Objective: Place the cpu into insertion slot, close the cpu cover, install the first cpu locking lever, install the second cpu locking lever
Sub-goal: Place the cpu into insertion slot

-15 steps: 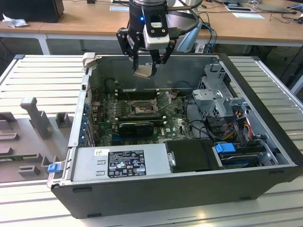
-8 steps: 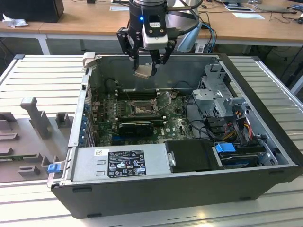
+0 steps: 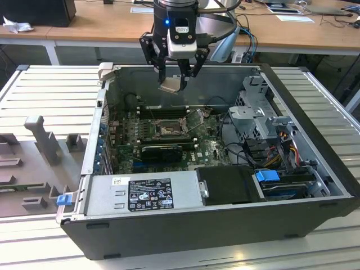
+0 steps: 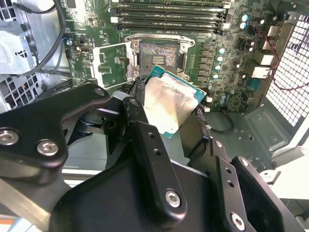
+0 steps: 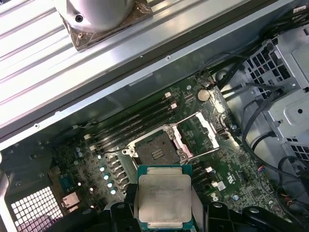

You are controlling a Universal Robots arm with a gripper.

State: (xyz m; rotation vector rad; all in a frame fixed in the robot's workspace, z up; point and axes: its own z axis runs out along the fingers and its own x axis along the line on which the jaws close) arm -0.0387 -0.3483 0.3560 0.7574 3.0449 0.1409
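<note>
Hovering above the insertion slot [image 3: 167,130], the gripper [image 3: 175,82] has its jaws clamped on the cpu [image 5: 163,199]; a tilted, off-centre landing could crush its pin field

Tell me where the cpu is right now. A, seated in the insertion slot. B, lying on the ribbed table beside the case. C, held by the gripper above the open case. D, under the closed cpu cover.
C: the gripper holds the cpu in the air over the board, while the insertion slot lies bare and the cpu cover stands swung open beside it.
</note>
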